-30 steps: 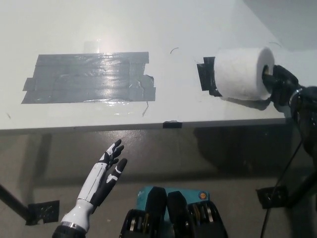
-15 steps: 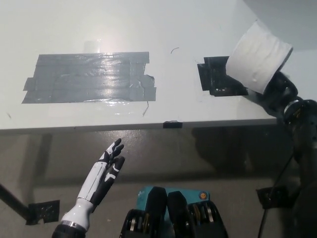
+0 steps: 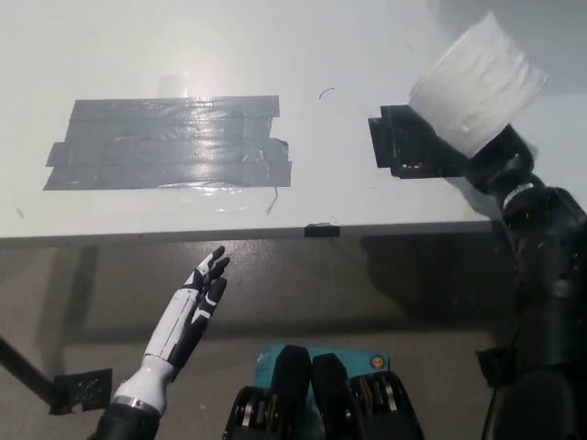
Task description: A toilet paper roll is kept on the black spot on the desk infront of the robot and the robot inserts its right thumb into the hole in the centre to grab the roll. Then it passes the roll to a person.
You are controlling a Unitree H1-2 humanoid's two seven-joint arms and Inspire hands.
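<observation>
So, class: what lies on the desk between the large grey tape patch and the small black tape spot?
Head view: bare white desk between grey tape patch and black spot, bar one faint curved mark.

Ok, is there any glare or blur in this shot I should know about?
Head view: ceiling light glares off the grey tape patch; the toilet paper roll on the right hand looks slightly motion-blurred and overexposed; under the desk it is shadowed, where the left hand hangs.

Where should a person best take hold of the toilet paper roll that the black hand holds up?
Take the toilet paper roll around its free upper end, coming from the far side. The right hand covers its lower end, so the rounded wall above is bare.
</observation>
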